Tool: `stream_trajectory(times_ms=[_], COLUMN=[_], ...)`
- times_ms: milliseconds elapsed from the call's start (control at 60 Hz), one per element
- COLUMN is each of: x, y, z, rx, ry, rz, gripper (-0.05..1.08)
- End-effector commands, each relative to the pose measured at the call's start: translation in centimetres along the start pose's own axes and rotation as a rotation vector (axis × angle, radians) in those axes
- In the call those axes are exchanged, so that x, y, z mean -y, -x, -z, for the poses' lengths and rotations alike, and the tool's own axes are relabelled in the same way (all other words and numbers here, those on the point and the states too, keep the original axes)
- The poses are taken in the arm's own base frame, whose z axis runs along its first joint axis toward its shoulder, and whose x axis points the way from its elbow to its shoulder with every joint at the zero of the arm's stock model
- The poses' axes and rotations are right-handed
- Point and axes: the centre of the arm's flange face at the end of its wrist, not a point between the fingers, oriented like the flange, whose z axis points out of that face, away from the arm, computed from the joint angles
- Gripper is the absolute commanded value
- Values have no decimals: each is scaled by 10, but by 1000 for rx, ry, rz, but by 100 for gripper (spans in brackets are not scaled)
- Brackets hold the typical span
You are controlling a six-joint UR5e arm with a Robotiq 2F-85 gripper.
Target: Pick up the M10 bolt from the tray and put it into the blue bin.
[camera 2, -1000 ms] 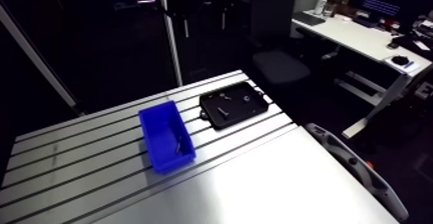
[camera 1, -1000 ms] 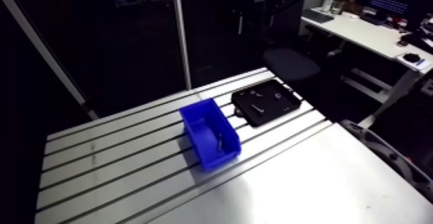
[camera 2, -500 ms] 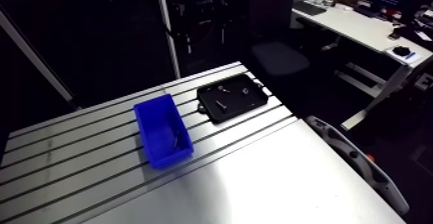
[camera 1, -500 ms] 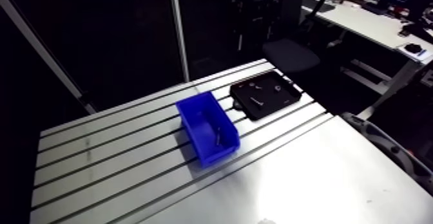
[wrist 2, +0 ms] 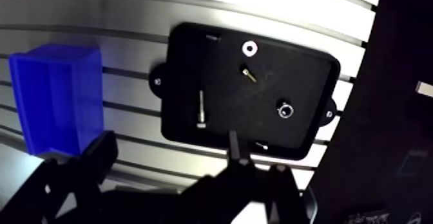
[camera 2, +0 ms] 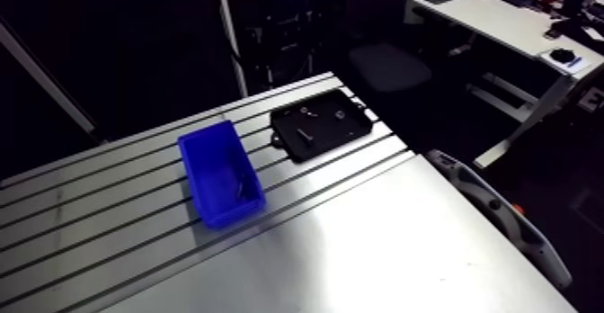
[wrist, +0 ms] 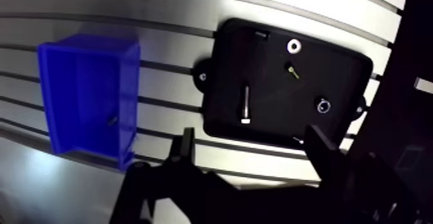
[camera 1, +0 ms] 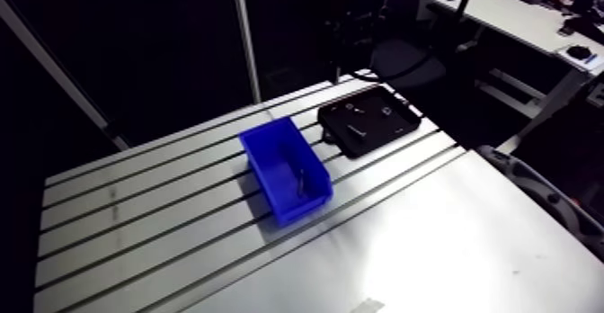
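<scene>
Fingers [wrist: 325, 152] apart and empty over the black tray [wrist: 277, 114]'s edge; blue bin [wrist: 125, 98] near, not touching.

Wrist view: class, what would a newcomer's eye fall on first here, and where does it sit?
The bright blue bin stands out first against the pale slotted table, beside the black tray. On the tray a long bolt lies among smaller parts, ahead of the open fingers.
</scene>
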Motion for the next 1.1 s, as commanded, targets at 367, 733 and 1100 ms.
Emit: stream_trajectory(times_ms=[367, 733, 1100], x=[-5, -4, -7], y=[-1, 8, 17], z=[-50, -65, -77], rx=[35, 58, 60], ry=[8, -13, -18], rz=[-2, -8, -20], gripper=[47, 47, 47])
